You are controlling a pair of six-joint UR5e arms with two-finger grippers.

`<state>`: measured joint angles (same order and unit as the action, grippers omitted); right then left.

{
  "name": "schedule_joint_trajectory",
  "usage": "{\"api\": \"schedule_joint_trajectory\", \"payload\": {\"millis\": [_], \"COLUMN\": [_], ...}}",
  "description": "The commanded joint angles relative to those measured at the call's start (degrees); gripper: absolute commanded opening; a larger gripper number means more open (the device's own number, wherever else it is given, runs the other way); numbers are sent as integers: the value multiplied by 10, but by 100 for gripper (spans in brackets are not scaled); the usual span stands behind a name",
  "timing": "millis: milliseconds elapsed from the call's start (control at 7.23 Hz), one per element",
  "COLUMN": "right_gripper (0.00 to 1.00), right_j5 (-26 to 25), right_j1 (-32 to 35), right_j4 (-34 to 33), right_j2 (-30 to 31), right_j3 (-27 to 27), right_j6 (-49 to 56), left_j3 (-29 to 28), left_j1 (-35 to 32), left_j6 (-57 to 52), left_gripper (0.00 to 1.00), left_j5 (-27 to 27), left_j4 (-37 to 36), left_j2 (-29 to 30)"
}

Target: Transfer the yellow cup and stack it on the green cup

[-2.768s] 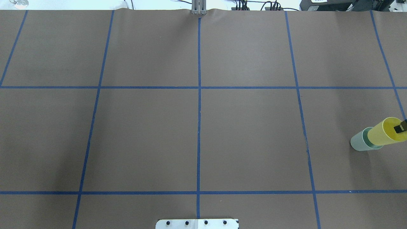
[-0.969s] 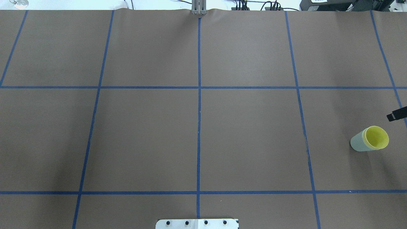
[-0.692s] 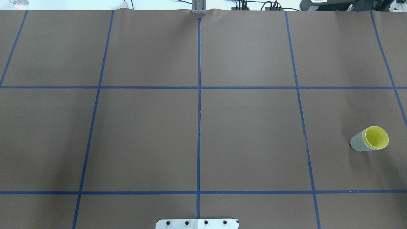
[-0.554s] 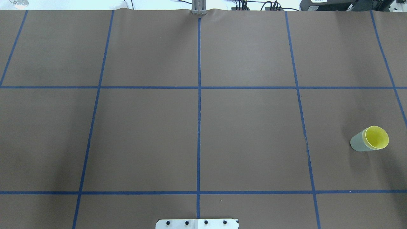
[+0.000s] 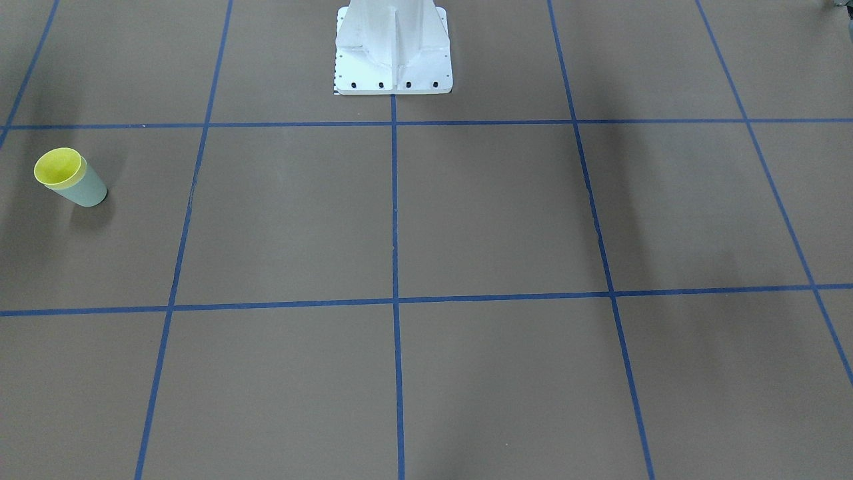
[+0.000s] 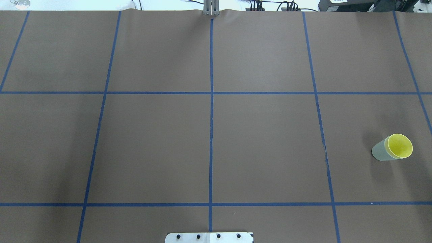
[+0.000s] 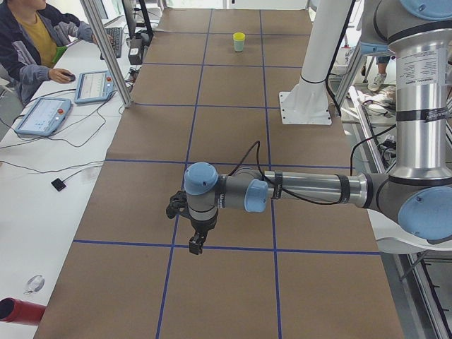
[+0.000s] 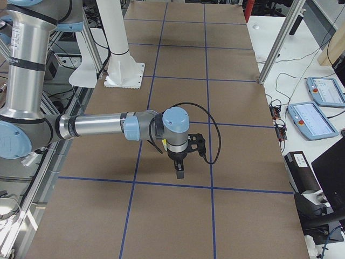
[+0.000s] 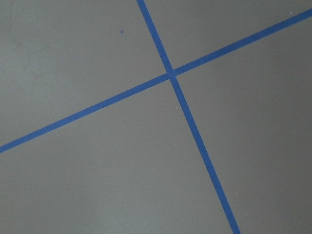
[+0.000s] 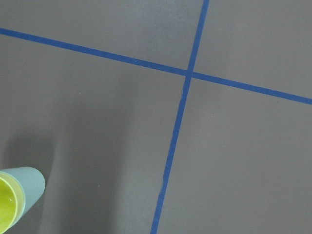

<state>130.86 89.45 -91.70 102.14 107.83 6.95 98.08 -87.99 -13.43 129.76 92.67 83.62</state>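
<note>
The yellow cup (image 6: 400, 146) sits nested inside the green cup (image 6: 379, 152), upright at the table's right end. The pair also shows at the left of the front-facing view, yellow (image 5: 58, 167) in green (image 5: 85, 191), far off in the exterior left view (image 7: 239, 36), and at the lower left corner of the right wrist view (image 10: 6, 207). My left gripper (image 7: 195, 247) hangs over a blue tape line near the left end. My right gripper (image 8: 179, 174) hangs over the mat near the right end. Both show only in the side views, so I cannot tell whether they are open or shut.
The robot's white base plate (image 5: 393, 80) stands at the middle of the table's near edge. Blue tape lines grid the brown mat. A side table with tablets (image 7: 42, 113) and a seated person (image 7: 28, 35) lies beyond the far edge, with a metal post (image 7: 106, 56).
The right gripper let go of the yellow cup, which dropped fully into the green cup. The gripper then left the overhead view to the right. Neither cup moved in the last 0.7 s.
</note>
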Motion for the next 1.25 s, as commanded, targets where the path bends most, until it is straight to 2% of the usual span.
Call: {"api": "schedule_joint_trajectory", "payload": {"millis": [0,415,554,1107], "right_gripper": [100,100,100,100], "right_j5": [-1,2,3,3], "right_j1": [2,2,2,2], "right_j4": [3,4,4,5], "right_j2": [5,7,7,5], "right_j3": [-10,-10,-10,-10], "right_j6": [2,2,2,2], "left_j3": [5,3,10,5], "left_j1": [-37,-36,-35,-35], "left_j6": [-3,22,96,103], "left_gripper": [100,100,100,100], "left_j5": [14,24,34,35], "left_j4": [-29,-31,-27,-21], "left_j2": [-3,-4,-4,-4]}}
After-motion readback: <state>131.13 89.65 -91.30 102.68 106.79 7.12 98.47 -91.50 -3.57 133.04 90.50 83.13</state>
